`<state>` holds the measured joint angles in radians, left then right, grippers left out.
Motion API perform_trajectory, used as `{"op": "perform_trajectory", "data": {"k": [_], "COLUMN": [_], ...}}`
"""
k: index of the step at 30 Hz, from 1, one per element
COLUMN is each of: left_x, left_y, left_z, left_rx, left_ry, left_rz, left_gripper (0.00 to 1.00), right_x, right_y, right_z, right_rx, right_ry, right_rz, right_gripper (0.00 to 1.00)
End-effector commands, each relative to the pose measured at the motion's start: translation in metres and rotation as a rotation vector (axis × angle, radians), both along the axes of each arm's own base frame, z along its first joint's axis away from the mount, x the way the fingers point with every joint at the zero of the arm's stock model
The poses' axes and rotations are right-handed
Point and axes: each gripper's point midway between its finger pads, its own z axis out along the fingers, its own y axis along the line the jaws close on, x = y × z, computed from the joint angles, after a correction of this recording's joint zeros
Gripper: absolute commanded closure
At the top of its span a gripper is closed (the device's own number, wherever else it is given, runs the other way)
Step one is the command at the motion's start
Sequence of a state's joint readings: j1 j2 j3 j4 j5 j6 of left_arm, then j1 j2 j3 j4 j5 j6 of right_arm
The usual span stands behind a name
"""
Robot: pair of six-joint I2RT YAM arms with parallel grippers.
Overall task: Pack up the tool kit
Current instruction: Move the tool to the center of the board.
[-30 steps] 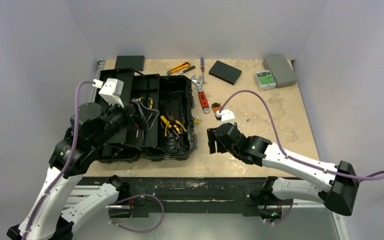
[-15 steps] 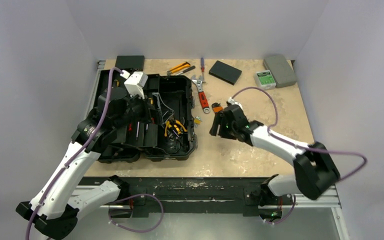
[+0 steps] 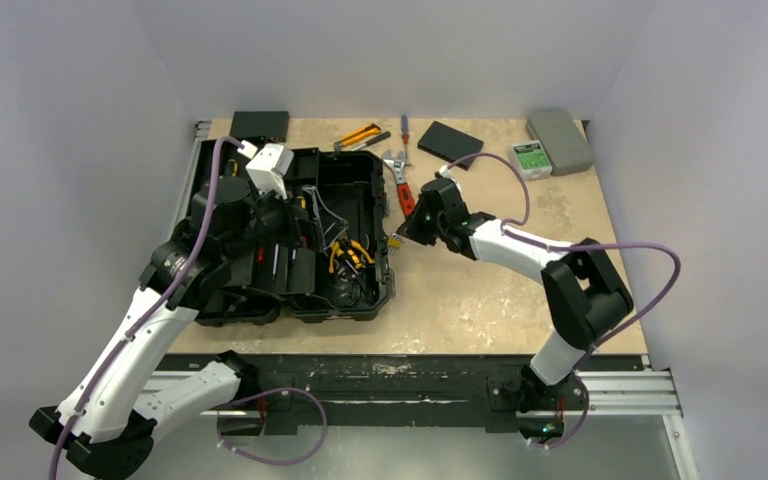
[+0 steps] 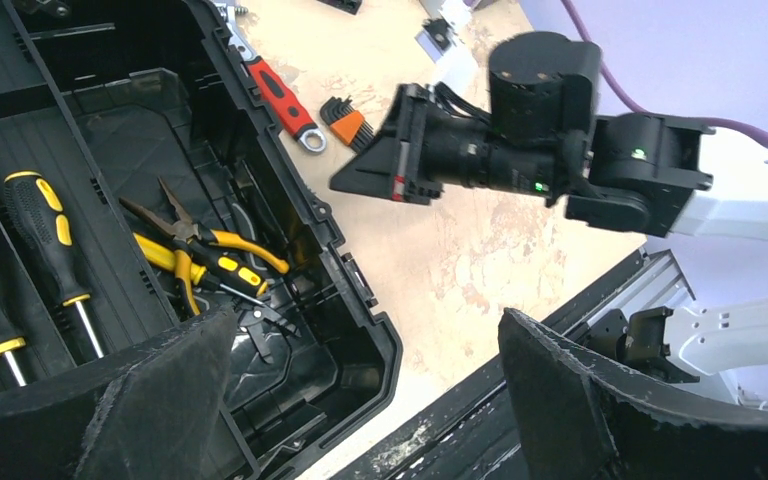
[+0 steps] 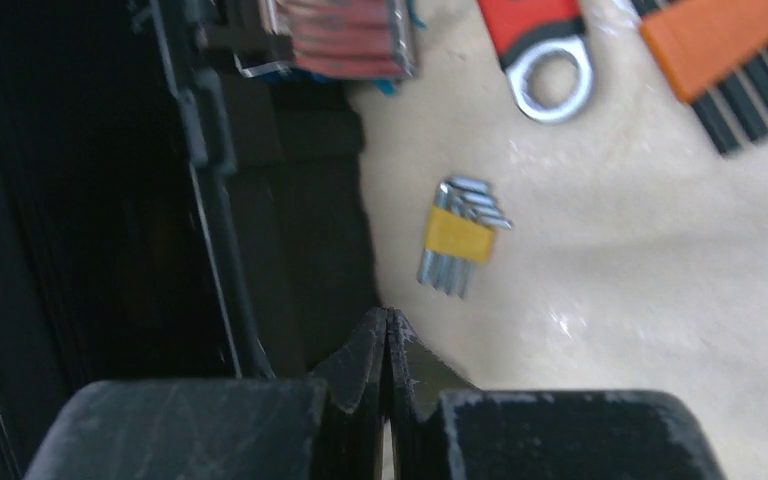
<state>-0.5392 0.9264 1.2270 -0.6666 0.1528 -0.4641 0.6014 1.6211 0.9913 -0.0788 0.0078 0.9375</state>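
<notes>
The tool kit, a black toolbox (image 3: 340, 300), lies open on the left of the table. Yellow-handled pliers (image 4: 200, 262) and yellow-and-black screwdrivers (image 4: 45, 235) lie inside it. My left gripper (image 4: 368, 322) hangs open over the middle of the box, holding nothing. My right gripper (image 3: 407, 232) is shut and empty, low by the box's right wall (image 5: 210, 200). Its tips (image 5: 388, 318) sit just short of a small yellow hex key set (image 5: 457, 238) lying on the table. A red-handled wrench (image 5: 545, 40) and an orange hex key set (image 5: 730, 50) lie beyond.
At the back lie a yellow utility knife (image 3: 358, 135), a red-and-blue screwdriver (image 3: 405, 130), a flat black box (image 3: 450, 144), a green-labelled box (image 3: 530, 159) and a grey case (image 3: 560, 140). Another black box (image 3: 259, 124) sits at the back left.
My right arm has swung left and away from me toward the toolbox's right wall, and its jaws have shut. The left arm moved further over the box, then stayed still.
</notes>
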Motion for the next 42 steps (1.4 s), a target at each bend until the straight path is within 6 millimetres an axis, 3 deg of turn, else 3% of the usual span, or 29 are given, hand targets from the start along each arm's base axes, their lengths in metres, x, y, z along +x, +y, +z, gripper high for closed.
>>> {"op": "perform_trajectory", "data": {"k": [1,5,9,14,17,23,29,33,36,39,42], "left_x": [0.0,0.002,0.004,0.005,0.005,0.006,0.007,0.007,0.008,0.009,0.01], "left_y": [0.001,0.003,0.004,0.004,0.005,0.005,-0.004,-0.008,-0.011,-0.013,-0.014], "left_z": [0.023,0.021,0.019,0.018,0.018,0.017,0.014,0.015,0.015,0.015,0.014], "left_rx": [-0.043,-0.033,-0.022,-0.013,-0.012,-0.013,-0.028,-0.043,-0.052,-0.054,-0.054], "left_ry": [-0.068,-0.07,-0.067,-0.066,-0.069,-0.068,-0.046,-0.041,-0.037,-0.033,-0.032], "left_rz": [0.011,0.02,0.028,0.031,0.034,0.034,0.007,-0.004,-0.013,-0.017,-0.019], "left_gripper": [0.0,0.0,0.0,0.0,0.0,0.0,0.0,0.0,0.0,0.0,0.0], "right_x": [0.032,0.046,0.06,0.06,0.055,0.028,-0.007,-0.017,-0.016,-0.006,0.005], "right_y": [0.027,0.04,0.044,0.047,0.03,-0.028,-0.078,-0.106,-0.103,-0.097,-0.081], "right_z": [0.013,0.004,-0.017,-0.065,-0.085,-0.093,-0.095,-0.077,-0.056,-0.039,-0.027], "right_rx": [0.084,0.111,0.069,0.027,-0.008,-0.135,-0.175,-0.204,-0.201,-0.242,-0.238], "right_ry": [-0.034,-0.042,-0.029,0.066,0.123,0.143,0.161,0.113,0.038,-0.028,-0.042], "right_rz": [-0.023,-0.013,-0.022,-0.012,-0.051,-0.133,-0.163,-0.202,-0.125,-0.032,0.063], "right_gripper": [1.0,1.0,1.0,1.0,1.0,1.0,1.0,1.0,0.98,0.7,0.62]}}
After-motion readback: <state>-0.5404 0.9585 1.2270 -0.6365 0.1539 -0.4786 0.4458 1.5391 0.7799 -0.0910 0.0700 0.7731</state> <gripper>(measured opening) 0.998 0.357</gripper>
